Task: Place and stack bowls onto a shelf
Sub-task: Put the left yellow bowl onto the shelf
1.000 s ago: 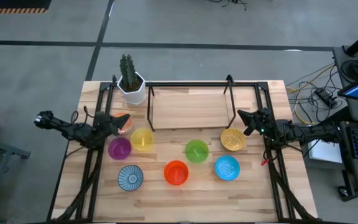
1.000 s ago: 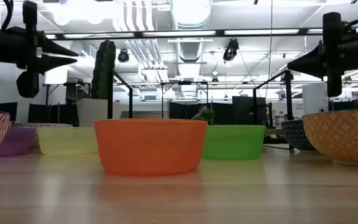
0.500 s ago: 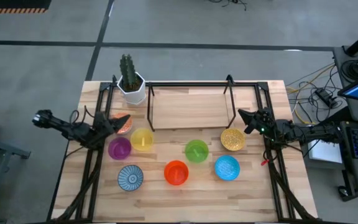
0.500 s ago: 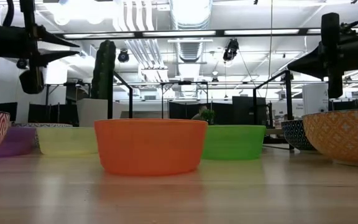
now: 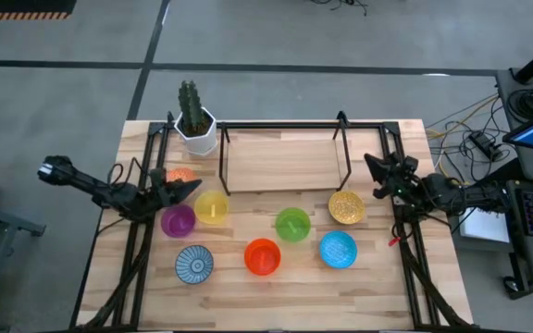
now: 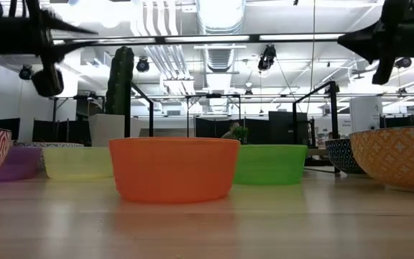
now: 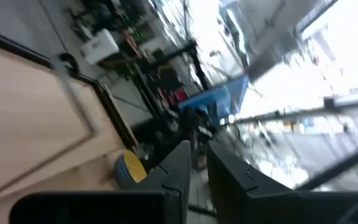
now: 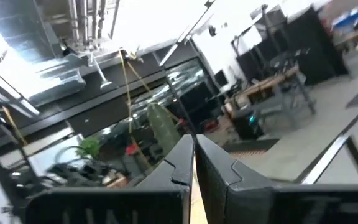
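Seven bowls rest on their bases on the tabletop in front of the shelf (image 5: 285, 159): purple (image 5: 178, 221), yellow (image 5: 212, 208), green (image 5: 292, 224), orange-red (image 5: 262, 256), blue (image 5: 338, 249), gold-speckled (image 5: 346, 206) and white with a blue radial pattern (image 5: 193, 264). My left gripper (image 5: 192, 185) is shut and empty, high above the purple and yellow bowls, pointing toward the table's right. My right gripper (image 5: 370, 162) is shut and empty, high above the table's right side, beyond the gold-speckled bowl. Both hang well above the bowls in the low view.
A white pot with a cactus (image 5: 196, 129) stands at the shelf's far left corner. A small orange-and-white bowl (image 5: 180, 175) sits by the shelf's left leg. Black frame bars (image 5: 142, 250) run along both table sides. The shelf board is bare.
Both grippers have risen. My left gripper has also moved a little toward the table's right, over the yellow bowl's left side. My right gripper has drawn back toward the table's right and far edges, off the gold-speckled bowl. The bowls have stayed put.
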Robot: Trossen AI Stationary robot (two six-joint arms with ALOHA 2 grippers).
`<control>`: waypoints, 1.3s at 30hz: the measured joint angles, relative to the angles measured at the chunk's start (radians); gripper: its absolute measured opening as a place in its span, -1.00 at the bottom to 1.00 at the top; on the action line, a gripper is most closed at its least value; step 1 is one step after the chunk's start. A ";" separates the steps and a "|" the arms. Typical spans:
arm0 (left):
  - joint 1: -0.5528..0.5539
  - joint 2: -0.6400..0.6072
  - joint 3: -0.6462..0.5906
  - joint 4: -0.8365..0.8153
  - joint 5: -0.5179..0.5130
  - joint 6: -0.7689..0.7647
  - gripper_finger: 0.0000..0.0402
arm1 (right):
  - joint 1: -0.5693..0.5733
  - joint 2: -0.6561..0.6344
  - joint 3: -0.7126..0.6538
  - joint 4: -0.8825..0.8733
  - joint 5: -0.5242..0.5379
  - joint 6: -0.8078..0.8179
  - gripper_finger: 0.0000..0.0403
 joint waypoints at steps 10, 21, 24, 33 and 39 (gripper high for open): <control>0.000 0.242 0.406 -0.408 0.085 0.129 -0.82 | -0.013 0.000 0.152 -0.163 0.017 -0.135 -0.96; -0.012 0.693 0.899 -1.457 0.403 -0.033 -0.82 | -0.013 0.000 0.353 -0.776 0.017 -0.001 -0.96; -0.014 0.839 0.958 -1.455 0.444 0.095 -0.82 | -0.013 0.000 0.354 -0.811 0.017 0.007 -0.96; 0.004 1.174 1.108 -1.734 0.387 0.175 -0.51 | -0.013 0.000 0.337 -0.811 0.017 -0.003 -0.96; 0.005 1.280 1.126 -1.749 0.336 0.238 -0.32 | -0.013 0.000 0.337 -0.811 0.017 -0.006 -0.96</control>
